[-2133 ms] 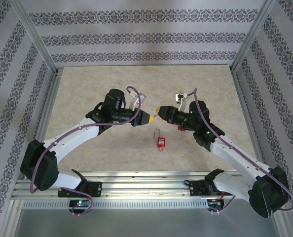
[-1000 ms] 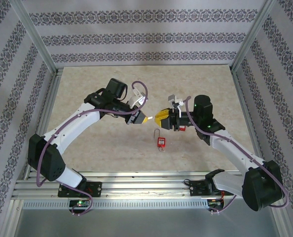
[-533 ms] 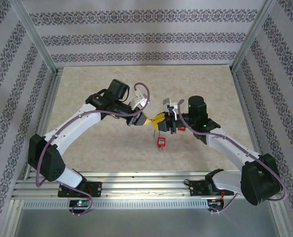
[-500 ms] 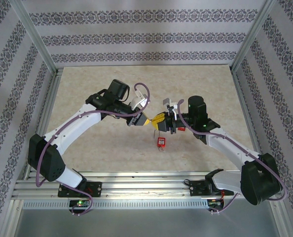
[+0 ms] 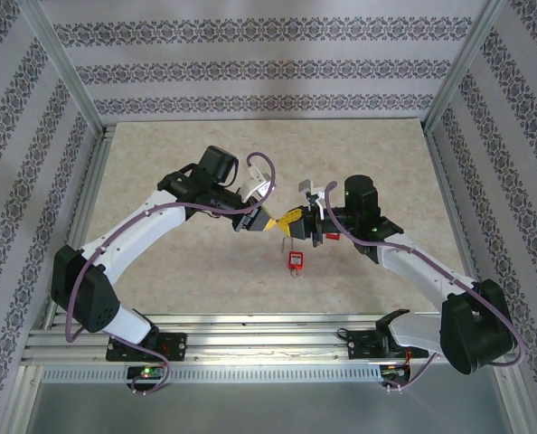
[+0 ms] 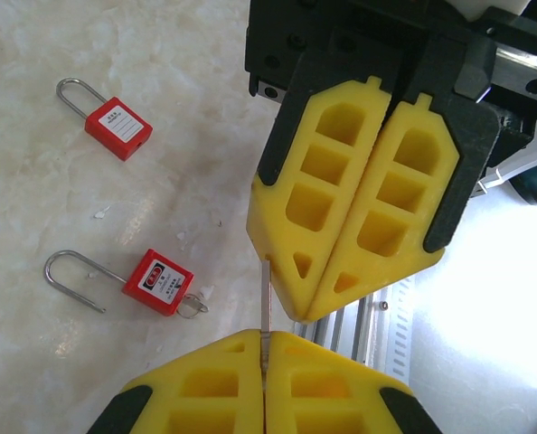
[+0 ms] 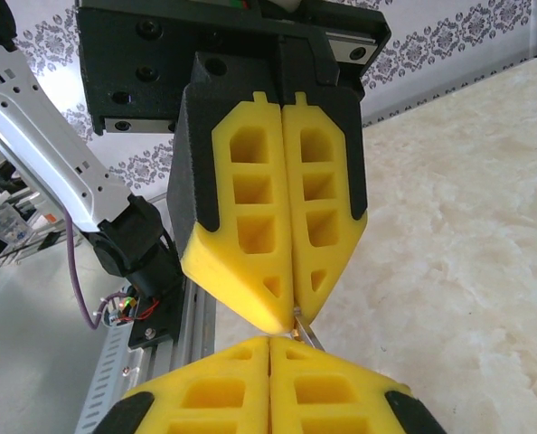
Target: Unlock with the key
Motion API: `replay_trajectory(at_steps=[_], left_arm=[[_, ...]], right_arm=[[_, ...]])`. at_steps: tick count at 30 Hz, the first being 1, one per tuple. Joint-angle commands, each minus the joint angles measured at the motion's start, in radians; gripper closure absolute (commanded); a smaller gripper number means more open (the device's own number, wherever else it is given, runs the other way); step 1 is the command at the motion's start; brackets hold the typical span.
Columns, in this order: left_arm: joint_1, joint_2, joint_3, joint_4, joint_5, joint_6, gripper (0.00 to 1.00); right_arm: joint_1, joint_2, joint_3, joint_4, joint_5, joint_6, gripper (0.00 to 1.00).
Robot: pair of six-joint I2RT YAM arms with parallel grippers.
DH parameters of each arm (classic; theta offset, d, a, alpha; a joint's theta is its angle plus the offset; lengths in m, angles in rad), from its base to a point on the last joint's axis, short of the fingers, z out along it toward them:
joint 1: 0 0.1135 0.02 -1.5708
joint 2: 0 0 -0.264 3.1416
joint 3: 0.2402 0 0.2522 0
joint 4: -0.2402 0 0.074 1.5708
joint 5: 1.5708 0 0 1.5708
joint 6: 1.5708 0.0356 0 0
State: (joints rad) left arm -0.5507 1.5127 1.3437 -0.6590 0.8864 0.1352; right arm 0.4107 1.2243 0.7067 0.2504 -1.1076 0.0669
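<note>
My left gripper [image 5: 271, 221] [image 6: 265, 334] is shut on the key [image 6: 265, 298], a thin metal blade sticking out of its yellow tips. My right gripper [image 5: 289, 221] [image 7: 269, 341] is shut too, and meets the left one tip to tip above the table. The blade [image 7: 310, 337] lies along the side of one right finger [image 6: 291, 271], off the seam between the jaws. A red padlock [image 5: 295, 260] [image 6: 163, 281] with a steel shackle lies flat on the table just below the two grippers.
A second red padlock [image 6: 117, 127] lies farther back, partly under the right arm [image 5: 332, 235]. The marble-patterned table [image 5: 160, 163] is framed by aluminium posts and patterned walls. A slotted rail [image 5: 250, 344] runs along the near edge.
The right gripper has moved toward the near edge to meet the left gripper's tips and its jaws have closed. The left gripper has stayed shut on the key.
</note>
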Motion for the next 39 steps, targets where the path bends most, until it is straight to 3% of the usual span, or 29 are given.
replay_trajectory(at_steps=[1, 6, 22, 23, 26, 30, 39], left_arm=[[-0.021, -0.012, -0.002, 0.020, 0.046, 0.020, 1.00], [-0.022, -0.009, -0.009, 0.021, 0.054, 0.021, 1.00], [-0.020, -0.021, -0.036, 0.069, 0.060, 0.018, 1.00], [-0.020, -0.022, -0.034, 0.063, 0.059, 0.018, 1.00], [-0.017, -0.025, -0.034, 0.051, 0.062, 0.019, 1.00], [-0.014, -0.027, -0.035, 0.046, 0.071, 0.021, 1.00], [-0.005, -0.030, -0.055, 0.092, 0.129, -0.012, 1.00]], right_arm=[[0.011, 0.015, 0.020, 0.013, -0.019, -0.028, 0.94], [0.012, 0.021, 0.025, 0.022, -0.036, -0.019, 1.00], [0.010, -0.007, 0.011, 0.004, -0.036, -0.014, 0.99], [-0.002, -0.007, 0.013, 0.007, -0.019, 0.005, 0.78], [-0.037, -0.009, 0.014, 0.015, -0.013, 0.060, 0.51], [-0.063, -0.011, 0.023, 0.006, -0.030, 0.091, 0.43], [-0.064, 0.044, 0.049, -0.020, -0.037, 0.093, 0.42]])
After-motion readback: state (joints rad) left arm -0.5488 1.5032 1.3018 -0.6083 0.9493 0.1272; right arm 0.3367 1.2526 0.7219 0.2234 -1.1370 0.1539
